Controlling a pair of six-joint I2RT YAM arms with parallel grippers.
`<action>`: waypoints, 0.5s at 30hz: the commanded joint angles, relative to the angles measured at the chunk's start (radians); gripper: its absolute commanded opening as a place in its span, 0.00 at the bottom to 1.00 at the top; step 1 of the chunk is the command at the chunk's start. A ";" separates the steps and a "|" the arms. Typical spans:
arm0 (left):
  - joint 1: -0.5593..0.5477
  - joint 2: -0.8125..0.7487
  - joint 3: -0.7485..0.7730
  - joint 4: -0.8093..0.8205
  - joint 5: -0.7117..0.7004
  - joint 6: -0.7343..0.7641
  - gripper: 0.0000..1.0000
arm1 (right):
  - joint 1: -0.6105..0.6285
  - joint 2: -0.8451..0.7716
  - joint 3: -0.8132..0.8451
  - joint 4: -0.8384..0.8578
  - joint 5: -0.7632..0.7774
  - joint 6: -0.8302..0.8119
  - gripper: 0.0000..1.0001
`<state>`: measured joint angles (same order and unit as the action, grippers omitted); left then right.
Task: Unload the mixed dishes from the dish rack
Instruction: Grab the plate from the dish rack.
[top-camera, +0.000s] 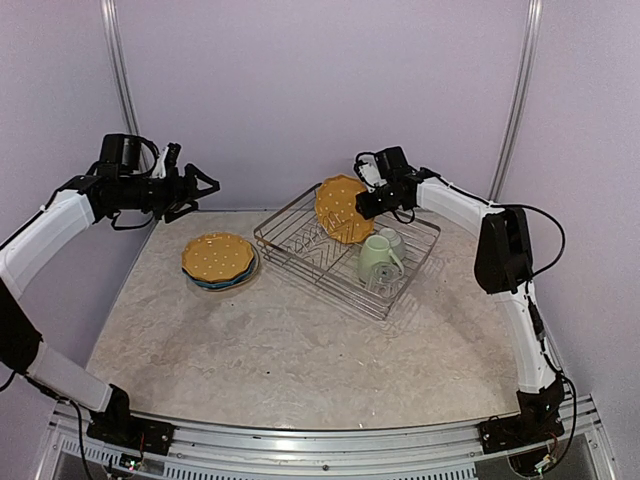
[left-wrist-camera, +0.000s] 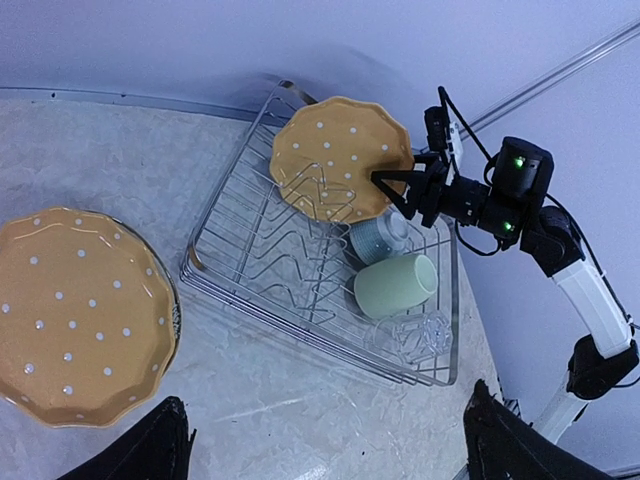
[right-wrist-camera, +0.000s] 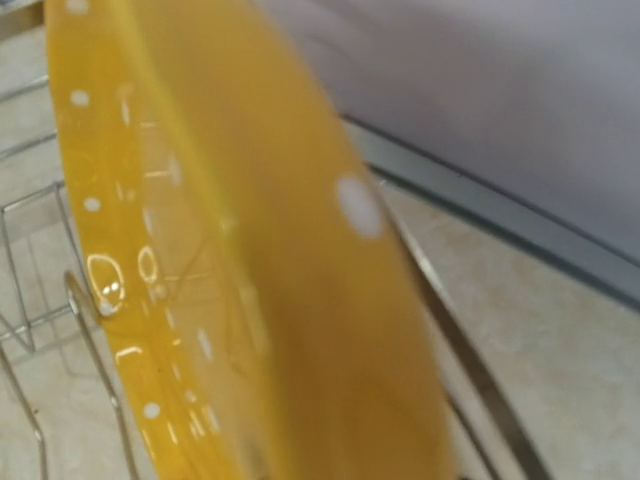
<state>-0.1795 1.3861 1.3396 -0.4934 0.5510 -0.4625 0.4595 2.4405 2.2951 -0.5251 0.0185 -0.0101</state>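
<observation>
The dish rack stands at the back right, also in the left wrist view. In it an orange scalloped plate stands on edge, and my right gripper is closing on its right rim; the plate fills the right wrist view, hiding the fingers. The pale green mug, light-blue cup and clear glass lie in the rack's right end. The other orange plate tops a stack on the blue plate. My left gripper is open and empty, high at the left. The cream plate is not visible.
The lilac back wall runs close behind the rack. The marbled tabletop stretches in front of the rack and the plate stack. Metal frame posts stand at the back corners.
</observation>
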 joint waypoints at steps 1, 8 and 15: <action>-0.005 0.016 -0.017 0.021 0.023 0.012 0.90 | -0.011 0.037 0.029 0.013 -0.067 -0.023 0.48; -0.005 0.019 -0.022 0.022 0.023 0.008 0.90 | -0.017 0.055 0.035 0.031 -0.122 -0.027 0.38; -0.004 0.020 -0.028 0.024 0.023 0.005 0.91 | -0.017 0.059 0.045 0.043 -0.144 -0.024 0.25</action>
<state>-0.1795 1.3994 1.3312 -0.4858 0.5716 -0.4629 0.4393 2.4725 2.3096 -0.5034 -0.0856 -0.0292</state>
